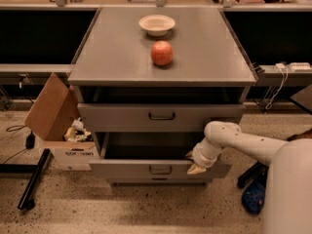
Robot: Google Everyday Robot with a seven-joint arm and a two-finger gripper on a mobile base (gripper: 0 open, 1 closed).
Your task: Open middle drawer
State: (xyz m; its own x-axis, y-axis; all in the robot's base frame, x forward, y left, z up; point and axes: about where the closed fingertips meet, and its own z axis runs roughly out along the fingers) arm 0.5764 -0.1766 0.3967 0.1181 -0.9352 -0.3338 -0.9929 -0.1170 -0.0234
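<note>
The gripper sits at the right end of the front of the middle drawer; its jaws are partly closed. The drawer, second in the cabinet, stands extended toward the robot, with its handle just left of the gripper.

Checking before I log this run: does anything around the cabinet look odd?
The top drawer stands closed, and only the middle drawer, pulled out below it, is meant to open. The gripper is at the middle drawer's front, right of its handle. Nothing looks spilled or damaged.
</note>
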